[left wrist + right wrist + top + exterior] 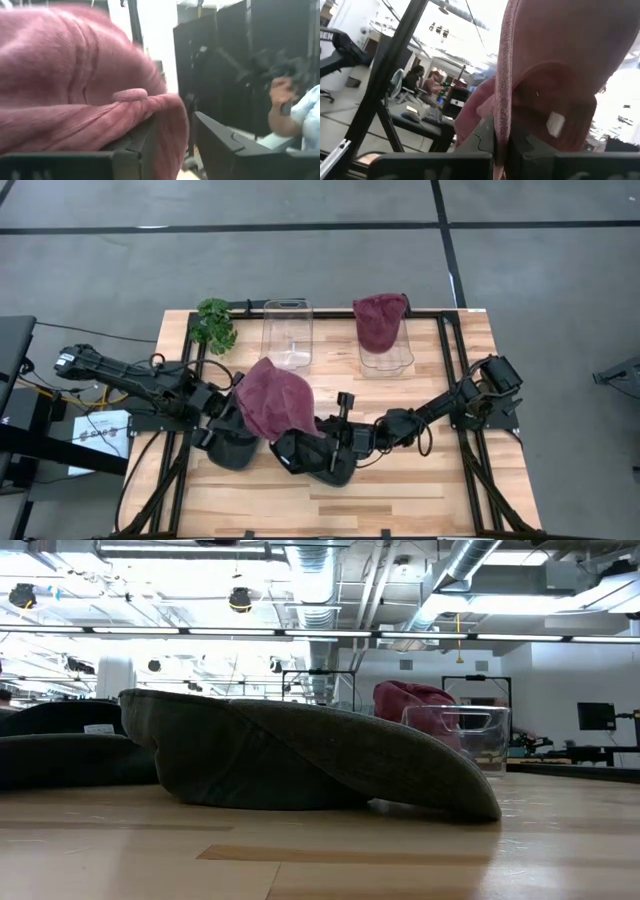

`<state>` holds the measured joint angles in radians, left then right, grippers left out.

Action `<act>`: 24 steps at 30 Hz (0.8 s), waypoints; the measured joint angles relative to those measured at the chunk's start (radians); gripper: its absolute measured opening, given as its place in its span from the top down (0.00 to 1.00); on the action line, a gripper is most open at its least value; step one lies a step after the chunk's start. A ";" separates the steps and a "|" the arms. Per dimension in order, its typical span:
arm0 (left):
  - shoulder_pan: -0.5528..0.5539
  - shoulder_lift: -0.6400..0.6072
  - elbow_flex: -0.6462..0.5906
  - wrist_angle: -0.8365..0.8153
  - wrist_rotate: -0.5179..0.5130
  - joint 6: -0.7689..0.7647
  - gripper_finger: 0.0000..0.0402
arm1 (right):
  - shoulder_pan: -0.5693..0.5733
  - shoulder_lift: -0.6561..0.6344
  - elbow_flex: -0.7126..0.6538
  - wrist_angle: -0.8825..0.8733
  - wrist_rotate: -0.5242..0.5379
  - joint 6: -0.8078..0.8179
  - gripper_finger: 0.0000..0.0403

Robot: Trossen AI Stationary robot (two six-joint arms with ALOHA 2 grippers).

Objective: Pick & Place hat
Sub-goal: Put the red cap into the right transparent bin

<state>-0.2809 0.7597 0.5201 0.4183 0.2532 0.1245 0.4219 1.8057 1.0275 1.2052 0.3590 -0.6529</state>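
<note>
While my left gripper (243,412) opens and my right gripper (312,432) pinches the maroon cap (275,400), black caps (232,448) underneath, second maroon cap (380,320) on clear container (388,358).

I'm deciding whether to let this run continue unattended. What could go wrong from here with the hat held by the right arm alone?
Only the right gripper pinches the maroon hat; if it moves unevenly, the fabric may slip free. The nearer clear container stands close behind, so a swing toward it might knock it. The dark caps below could snag.
</note>
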 joint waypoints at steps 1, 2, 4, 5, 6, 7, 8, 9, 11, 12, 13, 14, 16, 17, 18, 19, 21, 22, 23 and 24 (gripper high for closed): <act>0.000 0.000 0.000 -0.024 -0.021 0.000 0.64 | 0.005 0.000 0.000 0.004 0.009 -0.014 1.00; 0.000 0.000 0.000 -0.045 -0.042 0.001 0.61 | 0.010 -0.001 0.000 0.007 0.015 -0.030 1.00; 0.000 0.000 0.000 -0.095 -0.103 0.001 0.56 | 0.022 -0.010 0.000 0.008 0.047 -0.061 1.00; 0.000 0.000 0.000 -0.118 -0.135 0.001 0.54 | 0.027 -0.015 0.000 0.010 0.066 -0.076 1.00; 0.000 0.000 0.000 -0.139 -0.163 0.001 0.52 | 0.032 -0.024 0.000 0.011 0.092 -0.094 1.00; 0.000 0.000 0.000 -0.155 -0.186 0.002 0.51 | 0.037 -0.033 0.000 0.010 0.119 -0.114 1.00; 0.000 0.000 0.000 -0.168 -0.202 0.005 0.49 | 0.043 -0.043 0.000 0.008 0.140 -0.134 1.00; 0.000 0.000 0.000 -0.181 -0.210 0.012 0.49 | 0.050 -0.056 0.000 0.006 0.161 -0.152 1.00; 0.000 0.000 0.000 -0.197 -0.226 0.026 0.47 | 0.064 -0.082 0.000 0.000 0.212 -0.188 1.00; 0.000 0.000 0.000 -0.200 -0.231 0.027 0.47 | 0.073 -0.094 0.000 0.000 0.240 -0.206 1.00; 0.000 0.000 0.000 -0.202 -0.241 0.028 0.47 | 0.083 -0.105 0.000 0.000 0.274 -0.223 1.00; 0.000 0.000 0.000 -0.202 -0.256 0.028 0.47 | 0.092 -0.116 0.000 0.000 0.312 -0.245 1.00; 0.000 0.000 0.000 -0.201 -0.303 0.044 0.47 | 0.113 -0.136 0.000 0.006 0.399 -0.301 1.00; 0.000 0.000 0.000 -0.202 -0.333 0.058 0.47 | 0.122 -0.145 0.000 0.014 0.451 -0.341 1.00; 0.000 0.000 0.000 -0.201 -0.362 0.075 0.47 | 0.130 -0.154 0.000 0.029 0.512 -0.392 1.00; 0.000 0.000 0.000 -0.198 -0.393 0.084 0.47 | 0.138 -0.162 0.000 0.062 0.585 -0.459 1.00; 0.001 0.000 0.000 -0.187 -0.439 0.105 0.47 | 0.142 -0.178 -0.001 0.193 0.748 -0.604 1.00; 0.001 0.000 0.000 -0.180 -0.450 0.110 0.47 | 0.132 -0.189 -0.003 0.294 0.805 -0.659 1.00; 0.000 0.000 0.000 -0.175 -0.458 0.112 0.47 | 0.114 -0.209 -0.017 0.365 0.826 -0.685 1.00; 0.000 0.000 0.000 -0.168 -0.460 0.113 0.47 | 0.085 -0.246 -0.041 0.365 0.832 -0.679 1.00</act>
<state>-0.2806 0.7597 0.5201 0.2503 -0.2072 0.2375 0.5069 1.5597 0.9869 1.5700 1.1913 -1.3316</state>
